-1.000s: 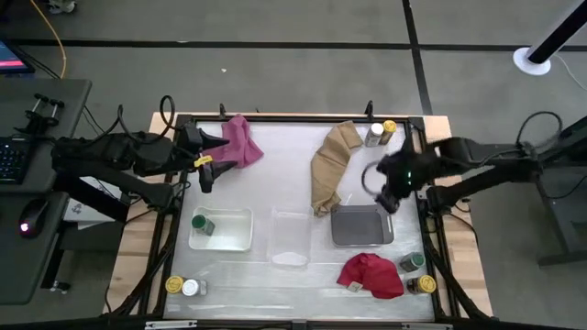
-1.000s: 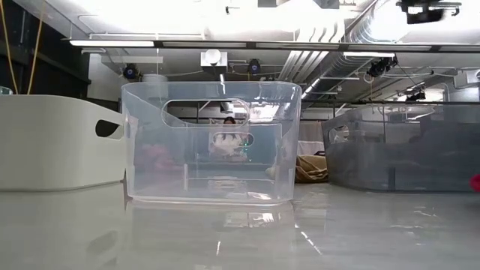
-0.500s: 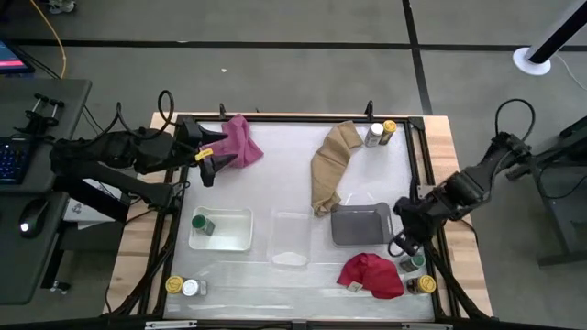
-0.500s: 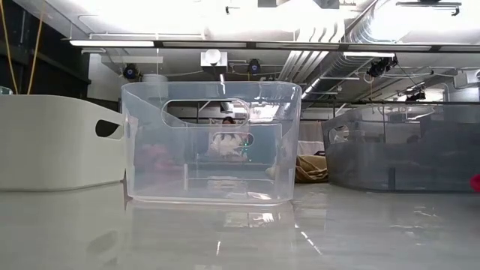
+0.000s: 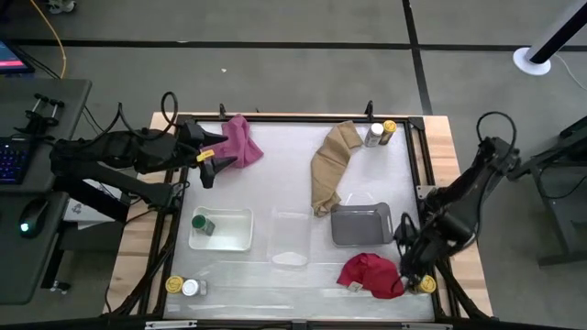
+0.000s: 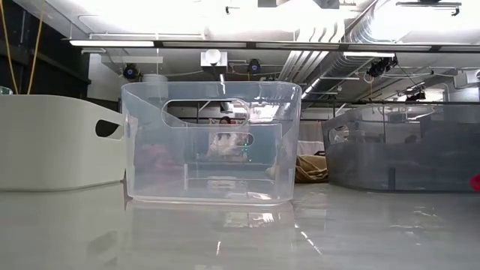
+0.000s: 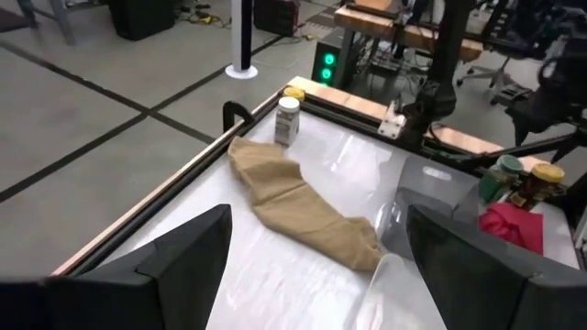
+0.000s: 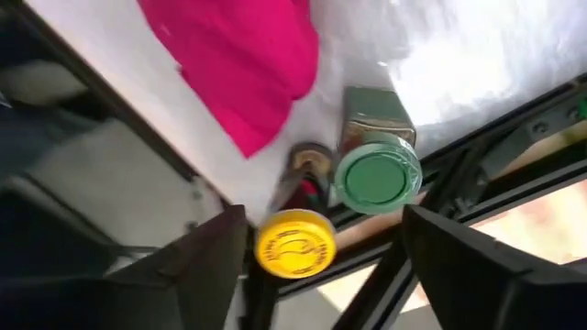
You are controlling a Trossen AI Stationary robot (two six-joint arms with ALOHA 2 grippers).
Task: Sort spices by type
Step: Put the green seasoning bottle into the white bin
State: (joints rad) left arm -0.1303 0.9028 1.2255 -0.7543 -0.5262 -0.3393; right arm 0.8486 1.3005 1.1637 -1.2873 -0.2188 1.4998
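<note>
My right gripper (image 8: 323, 220) hangs open over the table's near right corner (image 5: 411, 270). Below it stand a green-lidded jar (image 8: 377, 174) and a yellow-lidded jar (image 8: 294, 243), beside a red cloth (image 8: 248, 64); its fingers touch neither. My left gripper (image 5: 213, 165) waits open at the far left, next to a pink cloth (image 5: 240, 139). One green-lidded jar (image 5: 200, 222) stands in the white tray (image 5: 234, 240). Two jars (image 5: 380, 133) stand at the far right, and two more (image 5: 182, 286) at the near left corner.
A clear tray (image 5: 291, 236) sits mid-table near the front, and a grey tray (image 5: 360, 223) to its right. A tan cloth (image 5: 330, 165) lies from the far right toward the centre. A black frame rail (image 5: 431, 183) runs along the table's right edge.
My right gripper has swung from beside the grey tray's far edge toward the table's near edge, and now hangs over the jars in the near right corner. The jars and cloths have stayed where they were.
</note>
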